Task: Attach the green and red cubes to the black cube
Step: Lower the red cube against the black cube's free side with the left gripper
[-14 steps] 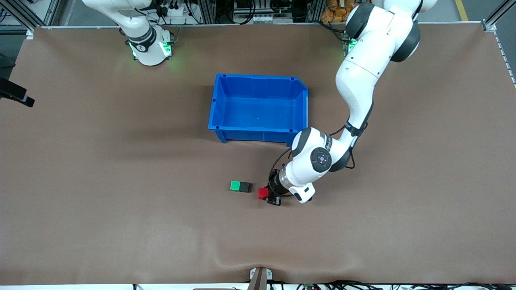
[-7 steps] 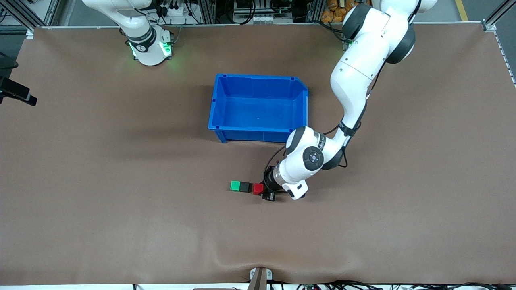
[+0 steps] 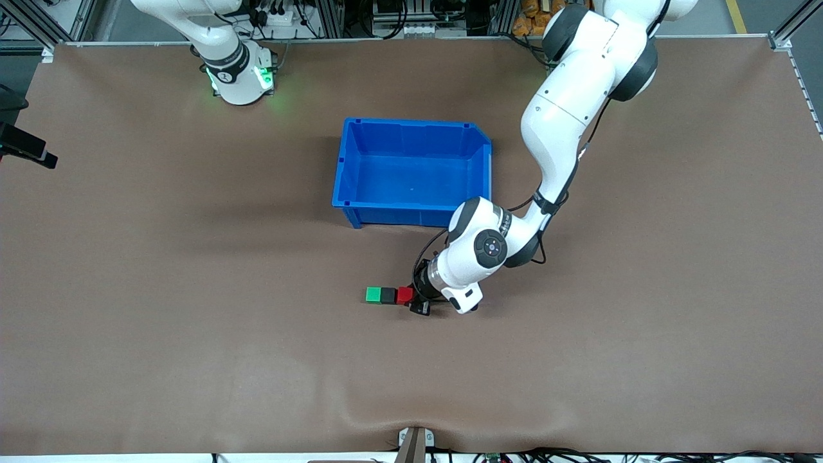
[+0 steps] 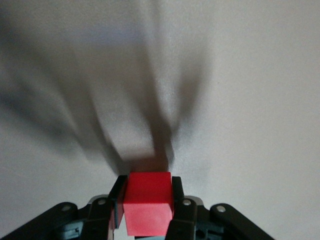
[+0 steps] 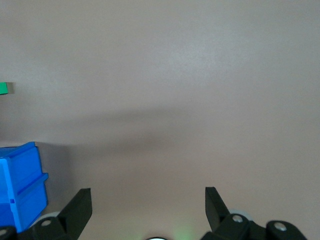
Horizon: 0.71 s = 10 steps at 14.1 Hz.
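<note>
The green cube [image 3: 373,294], the black cube [image 3: 388,296] and the red cube [image 3: 404,295] lie in one row on the brown table, nearer to the front camera than the blue bin. The red cube touches the black cube on the side toward the left arm's end. My left gripper [image 3: 412,301] is shut on the red cube [image 4: 147,201], its fingers [image 4: 179,200] pressed on two sides. In the left wrist view the black cube is hidden by the red one. My right gripper [image 5: 149,210] is open and empty, waiting near the right arm's end. A green cube's edge [image 5: 3,88] shows in its view.
The blue bin [image 3: 411,126] stands empty mid-table, farther from the front camera than the cubes; its corner shows in the right wrist view [image 5: 20,185]. The left arm's wrist [image 3: 488,244] hangs over the table just beside the bin's near corner.
My left gripper has carried the red cube along the table toward the black cube, closing the gap until the red cube touches it. The right arm has not moved.
</note>
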{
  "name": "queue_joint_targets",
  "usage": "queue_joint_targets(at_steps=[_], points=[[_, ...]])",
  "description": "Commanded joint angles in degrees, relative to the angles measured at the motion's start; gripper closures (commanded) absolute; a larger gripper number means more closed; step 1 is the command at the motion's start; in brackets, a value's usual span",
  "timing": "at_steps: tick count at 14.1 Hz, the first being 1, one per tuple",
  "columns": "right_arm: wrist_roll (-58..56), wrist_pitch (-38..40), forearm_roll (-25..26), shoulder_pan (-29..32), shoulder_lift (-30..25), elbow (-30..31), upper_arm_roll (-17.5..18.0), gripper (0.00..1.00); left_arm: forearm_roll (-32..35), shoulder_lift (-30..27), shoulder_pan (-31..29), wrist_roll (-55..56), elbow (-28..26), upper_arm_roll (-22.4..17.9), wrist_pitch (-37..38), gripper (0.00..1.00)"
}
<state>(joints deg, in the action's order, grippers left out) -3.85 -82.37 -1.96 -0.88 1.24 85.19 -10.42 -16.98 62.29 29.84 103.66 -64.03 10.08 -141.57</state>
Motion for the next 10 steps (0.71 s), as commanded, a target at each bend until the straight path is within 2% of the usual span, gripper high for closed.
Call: queue_joint_targets(at_steps=[1, 2, 3, 5, 7, 10], points=[[0.8, 0.7, 1.3, -0.1, -0.1, -0.6, 0.5, 0.00, -0.9, 2.0, 2.1, 1.0, 1.8, -0.7, 0.9, 1.00], [0.8, 0.7, 1.3, 0.0, -0.1, -0.6, 0.5, 0.00, -0.8, 2.0, 3.1, 1.3, 1.7, -1.4, 2.2, 1.00], [0.8, 0.7, 1.3, 0.1, -0.1, -0.6, 0.5, 0.00, -0.9, 1.8, 3.2, 1.3, 1.7, -1.5, 2.7, 0.76], [1.3, 0.6, 1.3, 0.1, -0.1, -0.6, 0.5, 0.00, -0.9, 1.4, 2.9, 1.2, 1.7, -1.5, 2.8, 0.00], [1.3, 0.6, 1.1, 0.5, -0.1, -0.6, 0.7, 0.00, -0.6, 0.6, 2.9, 1.0, 1.7, -1.6, 2.9, 0.00], [1.4, 0.6, 0.7, 1.0, -0.1, -0.6, 0.8, 0.00, -0.4, -3.0, 0.9, 0.6, 1.7, -1.6, 8.3, 0.00]])
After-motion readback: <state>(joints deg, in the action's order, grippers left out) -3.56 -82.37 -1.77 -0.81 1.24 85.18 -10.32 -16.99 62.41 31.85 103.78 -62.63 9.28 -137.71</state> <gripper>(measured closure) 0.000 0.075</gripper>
